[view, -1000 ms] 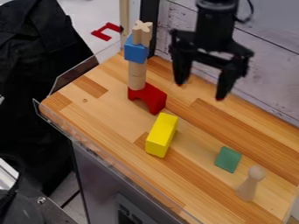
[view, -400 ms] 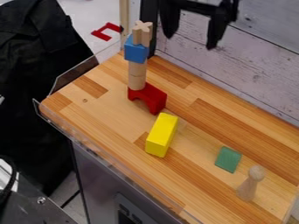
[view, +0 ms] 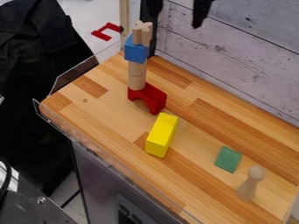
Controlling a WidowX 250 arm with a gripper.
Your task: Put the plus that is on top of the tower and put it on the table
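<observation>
Pale wood, the plus (view: 142,34) stands upright on the blue block (view: 135,52), topping the tower (view: 137,75), to the left and near side of my gripper (view: 177,9). That gripper is open, holding nothing; I'd judge it must shift left before closing.

Bright, diffuse light across tabletop (view: 105,113); shadows soft, faint; top of yellow block (view: 165,127) brighter than side.

Near twelve o'clock, the WidowX gripper (view: 177,22) shows one black finger (view: 202,12), long and fairly slim, with a dull, dark surface. The finger between twelve and one o'clock narrows downward to a blunt tip, its outline slightly uneven.
</observation>
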